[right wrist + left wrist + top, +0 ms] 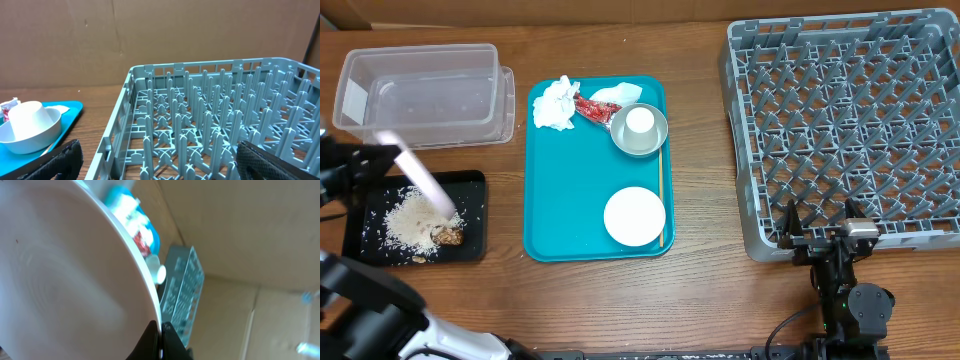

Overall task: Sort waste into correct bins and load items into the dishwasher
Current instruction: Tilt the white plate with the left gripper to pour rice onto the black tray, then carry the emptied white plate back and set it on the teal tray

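No words, numbers or signs are being shown clearly enough to be read. A pale patch [355,98] like a sticker is being seen on the end wall of the clear plastic tub [420,50], but nothing is being made out on it. Any print on the small red wrapper [592,108] is being shown too small to be read.

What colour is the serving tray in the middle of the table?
The serving tray is teal; the overhead view shows it best.
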### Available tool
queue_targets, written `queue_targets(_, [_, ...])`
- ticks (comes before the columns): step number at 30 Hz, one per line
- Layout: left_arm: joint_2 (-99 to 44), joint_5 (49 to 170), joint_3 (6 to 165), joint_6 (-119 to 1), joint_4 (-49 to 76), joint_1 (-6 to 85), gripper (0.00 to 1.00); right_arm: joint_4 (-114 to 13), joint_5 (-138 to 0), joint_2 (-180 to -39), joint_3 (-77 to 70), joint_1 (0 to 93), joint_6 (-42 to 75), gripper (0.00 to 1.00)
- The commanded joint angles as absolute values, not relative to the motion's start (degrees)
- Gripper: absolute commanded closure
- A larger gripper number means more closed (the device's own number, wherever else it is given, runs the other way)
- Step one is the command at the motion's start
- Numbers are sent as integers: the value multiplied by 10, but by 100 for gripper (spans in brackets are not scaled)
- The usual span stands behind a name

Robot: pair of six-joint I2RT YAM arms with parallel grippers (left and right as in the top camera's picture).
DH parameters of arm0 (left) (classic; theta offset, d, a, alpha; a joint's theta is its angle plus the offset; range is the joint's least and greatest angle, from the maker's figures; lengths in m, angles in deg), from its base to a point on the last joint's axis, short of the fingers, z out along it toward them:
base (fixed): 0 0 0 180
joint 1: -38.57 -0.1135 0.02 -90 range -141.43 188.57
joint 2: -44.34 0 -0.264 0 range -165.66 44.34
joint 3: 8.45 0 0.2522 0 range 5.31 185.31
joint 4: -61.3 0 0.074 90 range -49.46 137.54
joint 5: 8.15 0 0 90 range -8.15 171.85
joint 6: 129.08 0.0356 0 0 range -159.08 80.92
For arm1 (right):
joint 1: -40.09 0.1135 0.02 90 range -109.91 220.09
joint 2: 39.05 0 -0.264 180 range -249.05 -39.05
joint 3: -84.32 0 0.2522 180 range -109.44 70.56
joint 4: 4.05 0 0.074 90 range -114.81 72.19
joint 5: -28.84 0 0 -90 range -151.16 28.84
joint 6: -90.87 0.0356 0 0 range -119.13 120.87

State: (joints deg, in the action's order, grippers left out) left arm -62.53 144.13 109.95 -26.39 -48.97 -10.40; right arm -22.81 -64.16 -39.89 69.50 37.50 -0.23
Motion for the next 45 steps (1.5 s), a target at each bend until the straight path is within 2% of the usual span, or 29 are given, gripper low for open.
queue_targets(1, [-572,1424,1112,-250,-493,-48,96,-224,-642,-393,701,373,-5,0])
queue_targets(8, [-554,1318,1112,-295,-487,126,96,-224,-642,-393,701,373,-5,0])
queue_targets(13, [-554,1193,1104,-395,-426,270,96,-224,-642,-393,701,373,-5,0])
queue_targets(20, [-556,949,1103,-553,-347,450,96,-224,-642,-393,701,373,-5,0])
queue_targets(24, [-563,906,1096,-576,-311,522,96,-224,-642,-393,701,373,-5,0])
queue_targets(31, [-608,841,1089,-625,-288,569,96,-224,-642,-393,701,373,-5,0])
queue_targets(45, [-767,896,1089,-646,-259,570,96,-224,-642,-393,701,373,-5,0])
